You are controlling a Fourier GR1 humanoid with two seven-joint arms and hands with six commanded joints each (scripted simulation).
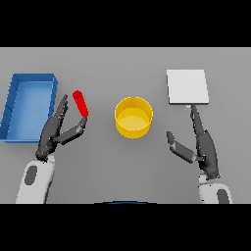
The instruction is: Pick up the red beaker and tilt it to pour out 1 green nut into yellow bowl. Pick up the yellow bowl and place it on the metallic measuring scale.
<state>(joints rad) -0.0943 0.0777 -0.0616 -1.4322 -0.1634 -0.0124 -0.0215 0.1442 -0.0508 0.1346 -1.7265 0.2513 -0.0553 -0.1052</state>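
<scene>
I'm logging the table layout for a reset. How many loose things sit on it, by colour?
Red: 1, the red cylindrical beaker
Yellow: 1, the round yellow bowl
Blue: 1, the blue rectangular tray
White-grey: 1, the flat square metallic measuring scale
Total: 4

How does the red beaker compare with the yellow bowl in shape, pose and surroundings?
The red beaker is a narrow tube; the yellow bowl is wide and round. The red beaker stands upright, as does the yellow bowl. The left robot hand is at the red beaker; the yellow bowl stands alone. Both are on the grey table.
</scene>
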